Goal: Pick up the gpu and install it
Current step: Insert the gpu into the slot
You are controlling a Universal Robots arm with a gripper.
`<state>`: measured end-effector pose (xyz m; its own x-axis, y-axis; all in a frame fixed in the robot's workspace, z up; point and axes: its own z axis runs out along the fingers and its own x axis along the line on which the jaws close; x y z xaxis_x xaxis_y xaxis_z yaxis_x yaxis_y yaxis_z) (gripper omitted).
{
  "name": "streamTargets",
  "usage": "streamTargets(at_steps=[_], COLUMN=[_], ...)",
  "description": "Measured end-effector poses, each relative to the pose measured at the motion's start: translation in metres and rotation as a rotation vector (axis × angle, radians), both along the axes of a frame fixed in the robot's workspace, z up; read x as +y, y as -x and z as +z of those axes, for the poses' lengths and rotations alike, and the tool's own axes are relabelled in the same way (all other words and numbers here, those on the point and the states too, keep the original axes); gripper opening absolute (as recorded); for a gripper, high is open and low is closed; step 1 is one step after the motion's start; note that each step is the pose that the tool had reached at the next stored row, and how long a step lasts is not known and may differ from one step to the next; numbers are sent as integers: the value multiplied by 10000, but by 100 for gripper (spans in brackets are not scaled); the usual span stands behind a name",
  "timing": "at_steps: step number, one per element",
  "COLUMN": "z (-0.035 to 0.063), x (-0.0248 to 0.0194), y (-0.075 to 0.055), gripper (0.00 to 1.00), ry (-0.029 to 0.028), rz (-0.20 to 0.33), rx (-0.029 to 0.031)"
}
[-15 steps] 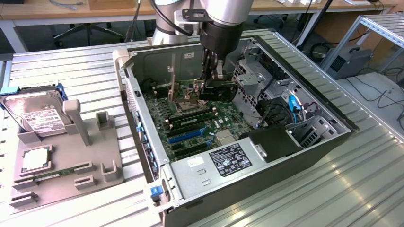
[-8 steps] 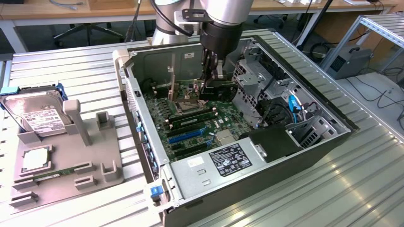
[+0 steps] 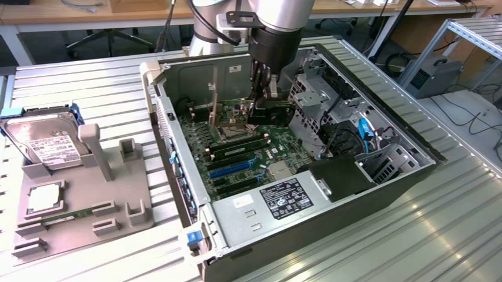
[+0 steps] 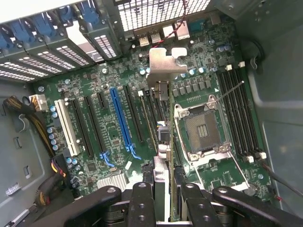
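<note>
My gripper [image 4: 163,201] is shut on the gpu [image 4: 163,142], which I see edge-on as a thin card hanging straight down from the fingers [image 4: 143,203]. Its silvery metal bracket [image 4: 165,64] points toward the case's rear wall. The card hangs over the green motherboard [image 4: 109,80], between the black expansion slots and the CPU socket [image 4: 201,130]; I cannot tell whether it touches a slot. In the exterior view the gripper [image 3: 264,88] reaches down inside the open computer case [image 3: 392,182] with the dark gpu [image 3: 271,104] below it.
A blue slot [image 4: 122,123] and a white slot [image 4: 64,127] lie beside the card. Drive cages [image 3: 314,100] and cables [image 3: 365,132] crowd the case's right side. On the exterior view's left, a grey fixture [image 3: 86,223] holds a hard drive [image 3: 47,144], a CPU [image 3: 43,197] and a memory stick [image 3: 70,214].
</note>
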<state>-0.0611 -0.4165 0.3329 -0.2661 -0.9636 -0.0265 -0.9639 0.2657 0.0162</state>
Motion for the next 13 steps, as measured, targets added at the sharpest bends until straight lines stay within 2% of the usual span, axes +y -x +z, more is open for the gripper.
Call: streamTargets(at_steps=[13], z=[-2], x=[0], y=[0], gripper=[27], ry=[0], rz=[153], rx=[-1])
